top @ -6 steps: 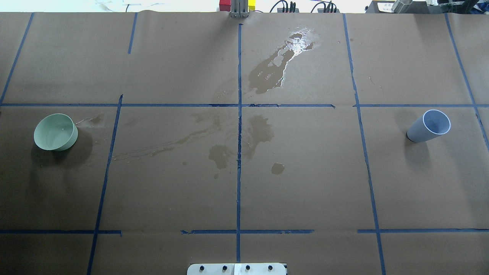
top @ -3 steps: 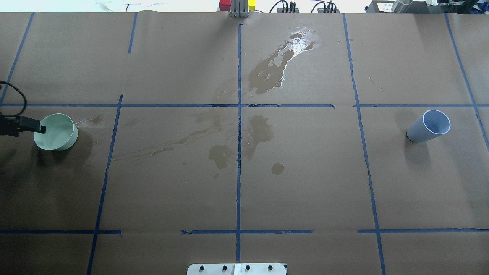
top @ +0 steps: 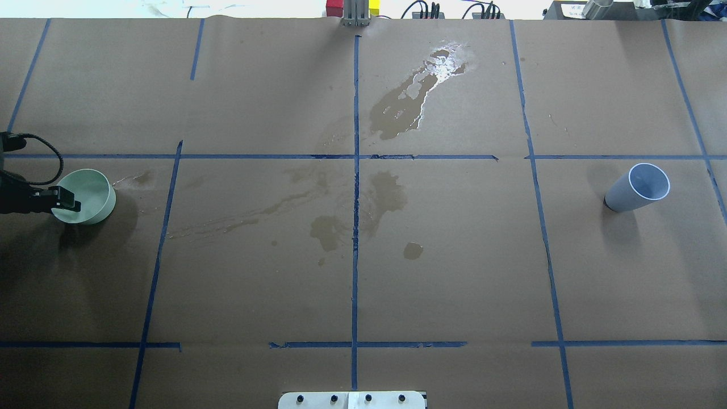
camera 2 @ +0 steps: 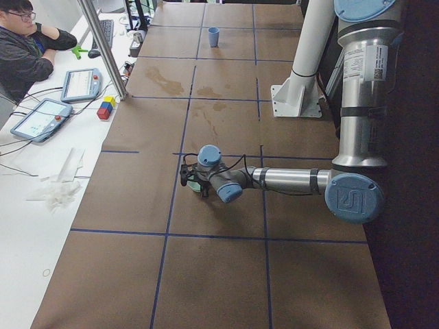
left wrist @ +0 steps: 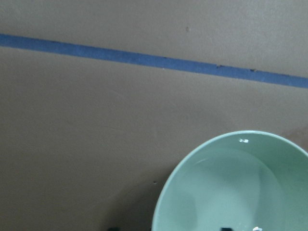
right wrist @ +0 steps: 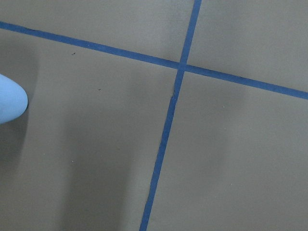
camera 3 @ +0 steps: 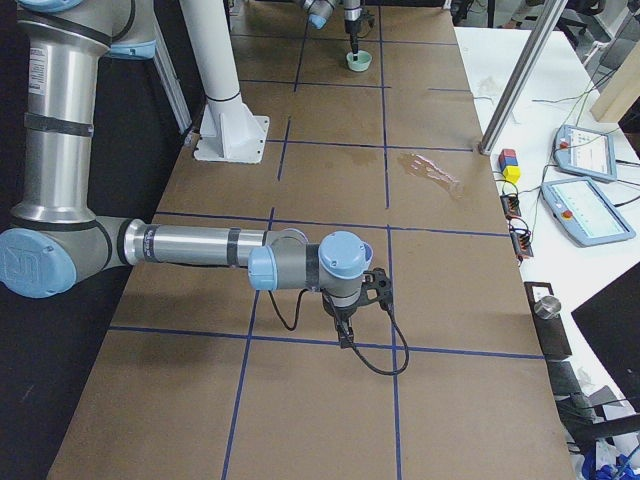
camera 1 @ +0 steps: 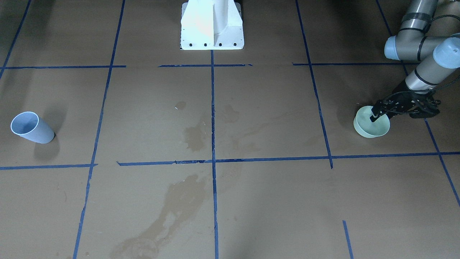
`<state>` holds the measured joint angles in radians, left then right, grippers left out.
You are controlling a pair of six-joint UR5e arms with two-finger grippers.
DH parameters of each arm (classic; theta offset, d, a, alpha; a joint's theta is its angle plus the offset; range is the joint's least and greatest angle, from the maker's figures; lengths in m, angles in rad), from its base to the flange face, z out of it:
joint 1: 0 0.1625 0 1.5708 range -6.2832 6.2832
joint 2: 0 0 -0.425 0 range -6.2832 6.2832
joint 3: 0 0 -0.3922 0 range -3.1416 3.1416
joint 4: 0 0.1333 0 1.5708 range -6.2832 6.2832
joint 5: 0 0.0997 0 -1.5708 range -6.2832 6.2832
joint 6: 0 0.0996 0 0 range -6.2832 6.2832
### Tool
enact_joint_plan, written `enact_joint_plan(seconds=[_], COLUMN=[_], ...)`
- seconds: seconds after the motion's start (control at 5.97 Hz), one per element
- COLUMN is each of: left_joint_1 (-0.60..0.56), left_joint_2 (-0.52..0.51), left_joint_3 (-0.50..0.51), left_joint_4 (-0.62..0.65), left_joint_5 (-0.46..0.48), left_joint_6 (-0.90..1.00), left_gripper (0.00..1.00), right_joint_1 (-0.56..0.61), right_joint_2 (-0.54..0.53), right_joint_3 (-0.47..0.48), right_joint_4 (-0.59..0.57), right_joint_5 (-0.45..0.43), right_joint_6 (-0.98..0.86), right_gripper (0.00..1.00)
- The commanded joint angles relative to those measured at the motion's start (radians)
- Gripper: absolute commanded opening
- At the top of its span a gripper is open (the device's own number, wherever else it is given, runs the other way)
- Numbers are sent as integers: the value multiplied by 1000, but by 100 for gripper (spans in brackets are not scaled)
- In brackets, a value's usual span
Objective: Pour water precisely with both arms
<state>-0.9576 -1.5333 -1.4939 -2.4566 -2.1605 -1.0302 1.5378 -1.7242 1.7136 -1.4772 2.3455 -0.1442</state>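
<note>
A pale green bowl (top: 91, 196) stands at the table's left; it also shows in the front view (camera 1: 373, 127) and the left wrist view (left wrist: 231, 187). A faint glossy sheen inside it may be the water. My left gripper (top: 68, 200) (camera 1: 375, 114) is open, straddling the bowl's rim, with one fingertip (left wrist: 224, 228) inside. A blue-grey cup (top: 636, 187) (camera 1: 30, 127) stands far right, and its edge shows in the right wrist view (right wrist: 9, 103). My right gripper (camera 3: 345, 332) hangs high over bare paper, apart from the cup. It is open.
Wet patches darken the brown paper at the centre (top: 386, 196), and a glossy puddle (top: 423, 91) lies at the far middle. The white pedestal (camera 1: 212, 25) stands at the robot's side. An operator (camera 2: 27, 48) and tablets sit beyond the table's far edge.
My left gripper has come in from the left edge, where it was out of view, and reached the bowl's left rim. The cup has not moved.
</note>
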Motion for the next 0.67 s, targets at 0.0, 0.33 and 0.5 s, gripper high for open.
enact_joint_plan(seconds=[0.0, 0.33, 0.5], left_joint_1=[0, -41, -42], left_joint_2=[-2, -60, -106], left_joint_3=[-2, -35, -69], left_joint_4=[4, 39, 42], left_joint_5=[-5, -112, -113], left_joint_6=[1, -4, -7], left_gripper=[0, 0, 0], right_joint_1=[-1, 1, 1], right_joint_2=[0, 0, 0], right_joint_3=[0, 4, 4], right_joint_4=[0, 0, 0], right_joint_5=[0, 2, 2], right_joint_6=[0, 0, 0], right_gripper=[100, 100, 100])
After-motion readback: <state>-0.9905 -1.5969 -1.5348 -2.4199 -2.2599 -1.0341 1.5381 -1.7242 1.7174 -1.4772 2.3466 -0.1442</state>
